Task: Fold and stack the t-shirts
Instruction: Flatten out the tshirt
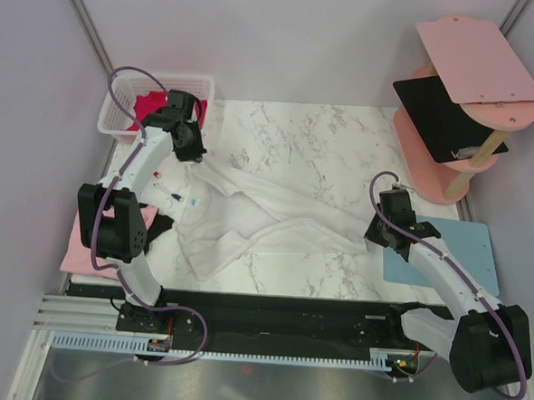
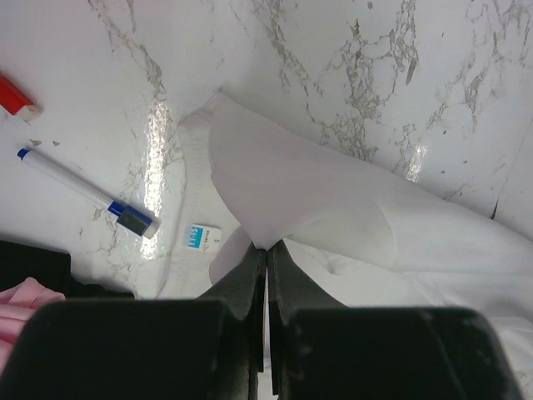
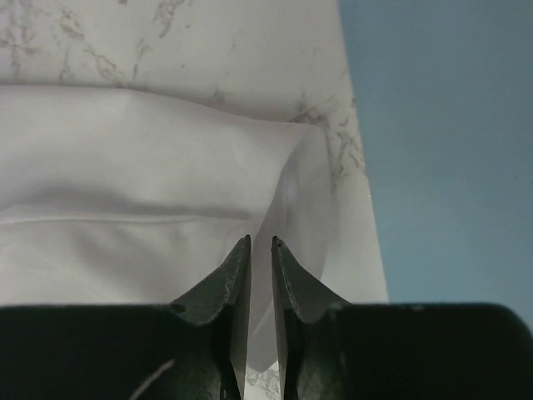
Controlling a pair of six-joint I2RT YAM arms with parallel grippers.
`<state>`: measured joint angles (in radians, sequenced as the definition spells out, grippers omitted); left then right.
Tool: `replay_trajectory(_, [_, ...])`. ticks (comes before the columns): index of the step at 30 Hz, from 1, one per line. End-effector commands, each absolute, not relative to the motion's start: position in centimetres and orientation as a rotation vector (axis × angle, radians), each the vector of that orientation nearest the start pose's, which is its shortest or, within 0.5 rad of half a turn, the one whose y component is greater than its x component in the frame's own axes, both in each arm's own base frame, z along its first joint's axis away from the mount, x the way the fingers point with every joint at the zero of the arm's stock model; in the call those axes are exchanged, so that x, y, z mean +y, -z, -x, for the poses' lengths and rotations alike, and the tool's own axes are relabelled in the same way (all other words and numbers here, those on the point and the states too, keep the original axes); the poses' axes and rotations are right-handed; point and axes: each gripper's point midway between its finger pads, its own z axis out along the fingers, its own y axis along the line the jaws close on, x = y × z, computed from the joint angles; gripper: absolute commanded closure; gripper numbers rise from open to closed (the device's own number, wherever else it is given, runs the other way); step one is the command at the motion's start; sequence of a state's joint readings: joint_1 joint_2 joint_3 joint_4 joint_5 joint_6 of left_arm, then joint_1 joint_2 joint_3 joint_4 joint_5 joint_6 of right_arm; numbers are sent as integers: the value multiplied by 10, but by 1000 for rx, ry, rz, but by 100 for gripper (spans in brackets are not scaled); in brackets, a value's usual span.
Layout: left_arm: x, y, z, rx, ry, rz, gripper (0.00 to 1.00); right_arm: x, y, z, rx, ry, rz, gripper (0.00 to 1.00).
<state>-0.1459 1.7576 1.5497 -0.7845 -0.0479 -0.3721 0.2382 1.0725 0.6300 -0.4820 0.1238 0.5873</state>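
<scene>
A large white t-shirt (image 1: 275, 219) lies stretched and rumpled across the marble table. My left gripper (image 1: 197, 155) is shut on a fold of it near the collar, seen in the left wrist view (image 2: 266, 247) with the cloth (image 2: 333, 200) pinched at the tips. My right gripper (image 1: 374, 232) is slightly open at the shirt's right end, with white cloth (image 3: 125, 183) running between the jaws (image 3: 261, 242). A magenta-red shirt (image 1: 149, 105) sits in a white basket (image 1: 157, 75). A light pink shirt (image 1: 84, 248) and a black shirt (image 1: 159, 223) lie at the left edge.
A blue-capped marker (image 2: 83, 192) and a small red object (image 2: 17, 96) lie on the table left of the collar. A light-blue mat (image 1: 454, 252) lies at the right. A pink shelf (image 1: 480, 59) with a flat black item (image 1: 440, 115) stands back right.
</scene>
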Motion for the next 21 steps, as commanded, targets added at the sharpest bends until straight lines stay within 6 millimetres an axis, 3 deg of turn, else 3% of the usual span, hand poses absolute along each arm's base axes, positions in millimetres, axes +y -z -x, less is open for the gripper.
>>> replay_trajectory(1, [-63, -167, -424, 2513, 120, 264, 98, 41, -72, -268, 2388, -44, -596, 77])
replay_trajectory(7, [-63, -164, -423, 2523, 118, 260, 98, 38, -64, -272, 2400, -34, -611, 70])
replay_trajectory(16, [-65, -159, -423, 2537, 127, 255, 98, 68, -40, -290, 2427, -222, -584, 60])
replay_trajectory(20, [-65, -159, -423, 2537, 124, 256, 98, 75, -31, -298, 2437, -258, -580, 60])
replay_trajectory(21, [-65, -158, -424, 2538, 124, 258, 98, 76, -30, -299, 2442, -264, -580, 65])
